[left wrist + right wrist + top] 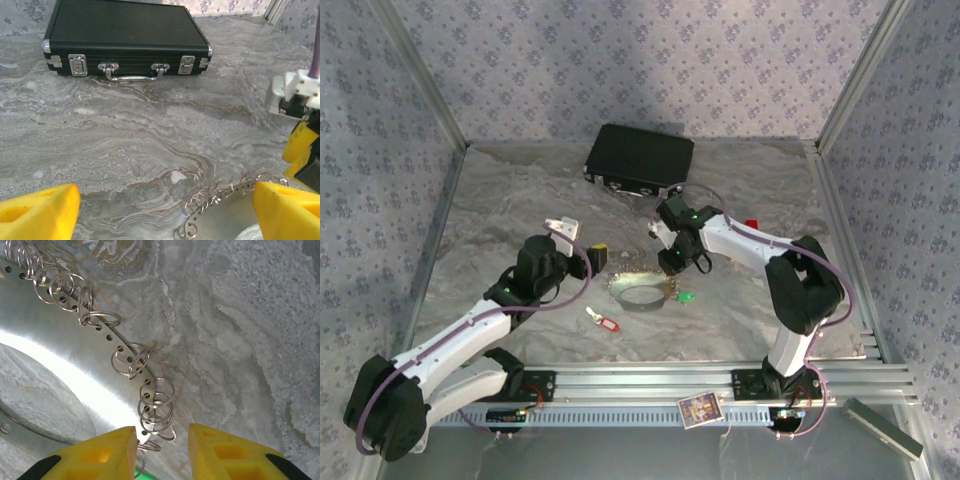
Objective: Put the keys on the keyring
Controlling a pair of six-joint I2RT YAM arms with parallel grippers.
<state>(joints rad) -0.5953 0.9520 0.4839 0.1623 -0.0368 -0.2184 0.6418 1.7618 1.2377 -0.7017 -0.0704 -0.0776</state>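
Note:
The keyring point(640, 294) is a wide pale metal band lying flat mid-table, with several small split rings threaded through holes along its rim. The red-tagged key point(603, 320) lies just in front and left of it; the green-tagged key point(685, 296) lies at its right. My right gripper point(670, 268) hangs over the band's right rim. In the right wrist view it point(162, 452) is open, yellow fingertips point(97, 455) straddling a cluster of split rings point(156, 407) on the keyring point(75, 355), with a green sliver point(140, 473) below. My left gripper point(595, 262) point(160, 215) is wide open and empty beside the keyring point(235, 212).
A black case point(640, 160) point(125, 40) lies shut at the back. A small red block point(751, 224) sits behind the right arm. A printed card point(700, 408) rests on the front rail. Patterned walls enclose the table.

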